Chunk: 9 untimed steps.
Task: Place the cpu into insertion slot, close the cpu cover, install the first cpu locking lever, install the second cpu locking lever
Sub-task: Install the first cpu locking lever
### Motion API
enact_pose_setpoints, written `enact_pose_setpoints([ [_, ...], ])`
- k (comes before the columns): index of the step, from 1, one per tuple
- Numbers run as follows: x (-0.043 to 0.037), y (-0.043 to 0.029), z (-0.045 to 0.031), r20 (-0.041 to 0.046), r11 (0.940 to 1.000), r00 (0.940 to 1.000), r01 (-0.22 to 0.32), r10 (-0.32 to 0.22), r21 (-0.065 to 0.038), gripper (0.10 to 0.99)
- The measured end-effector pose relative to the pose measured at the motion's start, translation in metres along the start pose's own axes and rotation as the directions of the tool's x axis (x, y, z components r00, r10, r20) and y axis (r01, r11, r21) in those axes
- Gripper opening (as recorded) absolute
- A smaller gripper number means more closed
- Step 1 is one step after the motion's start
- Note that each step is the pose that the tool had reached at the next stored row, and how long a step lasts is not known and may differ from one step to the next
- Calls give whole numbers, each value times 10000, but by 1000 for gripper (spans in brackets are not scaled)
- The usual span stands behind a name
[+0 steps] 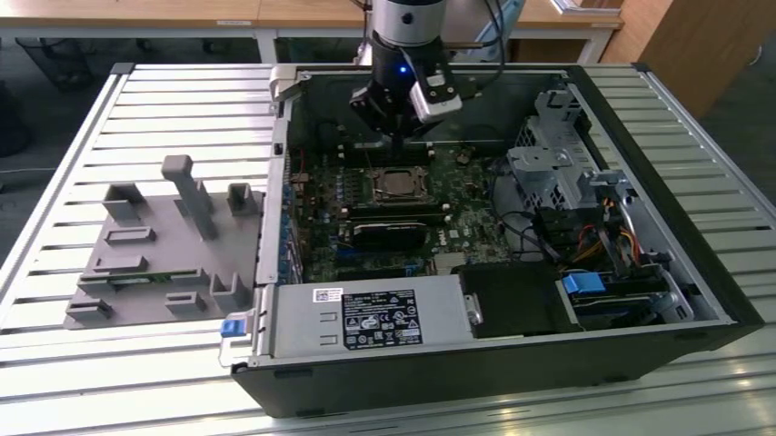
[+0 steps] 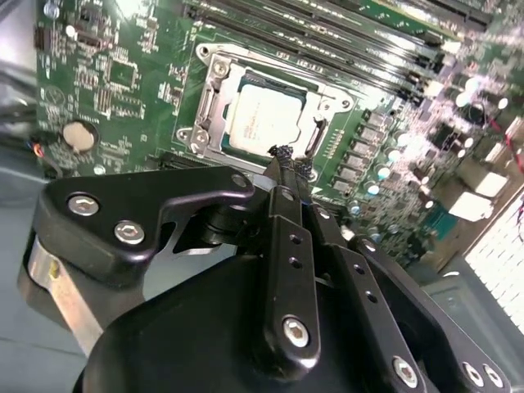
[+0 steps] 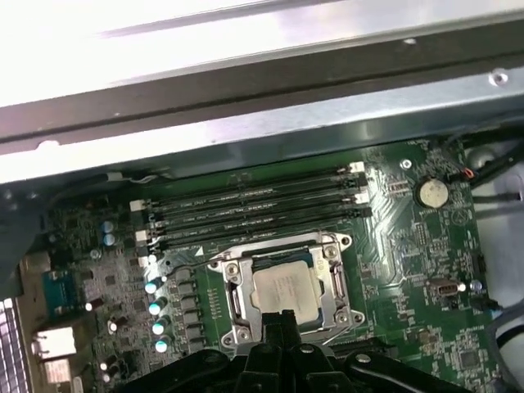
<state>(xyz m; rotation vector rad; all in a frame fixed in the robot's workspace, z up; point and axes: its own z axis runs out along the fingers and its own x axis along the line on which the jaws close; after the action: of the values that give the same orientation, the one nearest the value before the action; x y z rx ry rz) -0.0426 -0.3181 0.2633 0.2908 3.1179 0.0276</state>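
The cpu (image 2: 262, 115) lies flat in the insertion slot (image 2: 214, 67) on the green board, its silver top showing. The cpu cover (image 2: 340, 104) lies down around it as a silver frame. In the first wrist view the cpu (image 3: 286, 288) sits inside the cpu cover (image 3: 332, 274). My gripper (image 2: 286, 155) is shut with nothing between its fingers, and its tips hang at the edge of the socket, beside a thin metal lever (image 2: 315, 135). Whether the tips touch the lever I cannot tell. In the exterior view my gripper (image 1: 401, 145) stands just behind the socket (image 1: 394, 184).
Long black memory slots (image 3: 254, 205) run beside the socket. A coin battery (image 3: 431, 193) sits on the board. The case walls, a drive cage (image 1: 552, 173) and the power supply (image 1: 363, 318) hem in the board. A grey fixture (image 1: 170, 236) lies on the slatted table.
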Motion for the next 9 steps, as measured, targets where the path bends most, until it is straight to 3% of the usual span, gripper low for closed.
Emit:
enact_pose_setpoints([
  [5, 0, 0, 0, -15, 9968, 9968, 795, -795, -7, 106],
  [9, 0, 0, 0, -26, 9900, 9900, 1413, -1413, -13, 106],
])
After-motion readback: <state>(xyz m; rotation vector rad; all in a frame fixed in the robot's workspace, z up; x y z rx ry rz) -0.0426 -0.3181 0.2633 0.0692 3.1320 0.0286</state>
